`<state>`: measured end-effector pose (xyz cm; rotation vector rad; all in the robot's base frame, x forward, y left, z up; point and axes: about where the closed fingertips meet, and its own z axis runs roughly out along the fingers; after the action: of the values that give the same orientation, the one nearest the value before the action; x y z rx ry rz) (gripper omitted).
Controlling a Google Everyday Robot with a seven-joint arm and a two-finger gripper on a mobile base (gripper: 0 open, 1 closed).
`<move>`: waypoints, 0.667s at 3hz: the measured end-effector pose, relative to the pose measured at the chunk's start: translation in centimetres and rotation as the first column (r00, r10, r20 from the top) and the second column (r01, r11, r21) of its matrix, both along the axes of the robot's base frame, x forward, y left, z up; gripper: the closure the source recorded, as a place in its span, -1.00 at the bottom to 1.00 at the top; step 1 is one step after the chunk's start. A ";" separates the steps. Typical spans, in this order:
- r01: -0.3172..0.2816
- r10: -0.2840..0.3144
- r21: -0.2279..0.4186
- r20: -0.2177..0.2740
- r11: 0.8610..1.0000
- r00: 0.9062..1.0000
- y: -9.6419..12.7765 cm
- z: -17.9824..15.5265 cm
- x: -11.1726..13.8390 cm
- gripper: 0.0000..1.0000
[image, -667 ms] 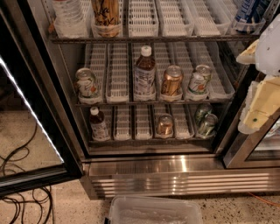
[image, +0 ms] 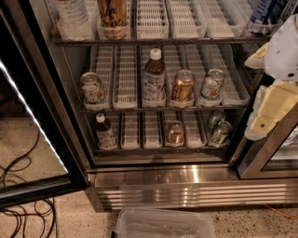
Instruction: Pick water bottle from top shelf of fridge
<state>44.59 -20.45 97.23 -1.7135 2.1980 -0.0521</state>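
Note:
The water bottle (image: 72, 18), clear and ribbed, stands at the left end of the top shelf (image: 153, 41), cut off by the frame's upper edge. White slotted lane trays (image: 184, 18) line that shelf inside the open fridge (image: 163, 179). My gripper (image: 263, 86) hangs at the right edge, in front of the fridge's right side and well away from the water bottle. Its cream fingers (image: 272, 109) stand apart and open, with nothing between them.
A tan can (image: 112, 18) stands next to the water bottle, and a blue pack (image: 265, 11) sits at the top right. Lower shelves hold a brown-liquid bottle (image: 154, 76) and cans. The glass door (image: 32, 139) swings open on the left. Cables (image: 23, 209) and a plastic bin (image: 163, 225) lie on the floor.

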 end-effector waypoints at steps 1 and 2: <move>-0.005 0.000 0.134 0.036 0.991 0.999 2.6 -0.3 2.1 -1.00; -0.002 -0.041 0.328 0.123 0.945 0.992 6.2 1.3 4.8 -1.00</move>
<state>49.41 -14.28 98.50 -1.4622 1.9982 0.1834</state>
